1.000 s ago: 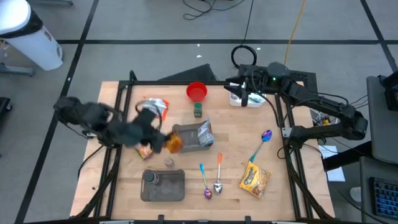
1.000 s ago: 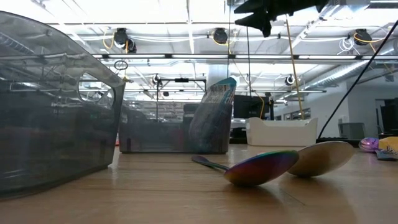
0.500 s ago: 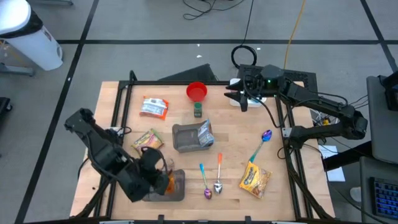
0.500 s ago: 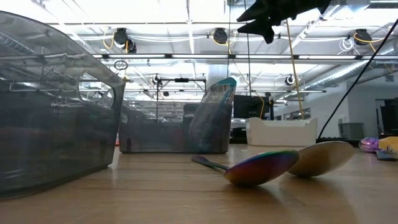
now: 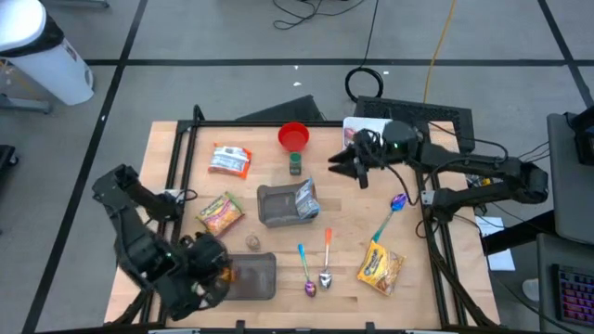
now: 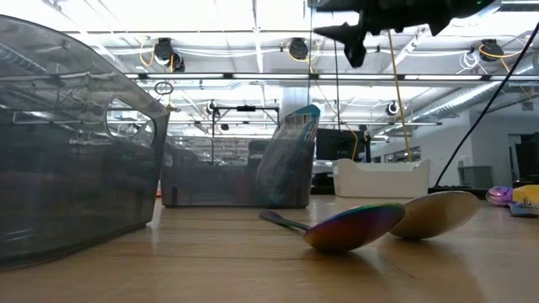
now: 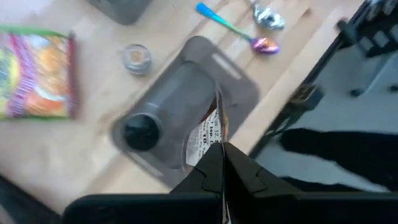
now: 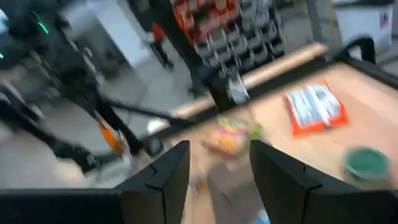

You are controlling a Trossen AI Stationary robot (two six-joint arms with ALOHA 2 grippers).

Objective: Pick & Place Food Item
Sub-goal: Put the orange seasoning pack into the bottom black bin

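The left gripper (image 5: 215,272) hangs high over the left end of the shallow grey plastic tray (image 5: 260,277) at the front edge of the wooden surface (image 5: 408,264), its fingers (image 7: 214,167) clenched on a thin crinkly orange-and-white snack packet (image 7: 207,135) held edge-up. In the wrist view the packet sits directly over the smooth tray, beside a dark round cap (image 7: 141,132) inside it, so release looks close. Beyond the tray lie a glossy yellow-green noodle packet (image 5: 220,212), a grey bin (image 5: 278,206) and a red bowl (image 5: 293,136). Far beyond, the right gripper (image 5: 345,165) hovers with fingers released, empty.
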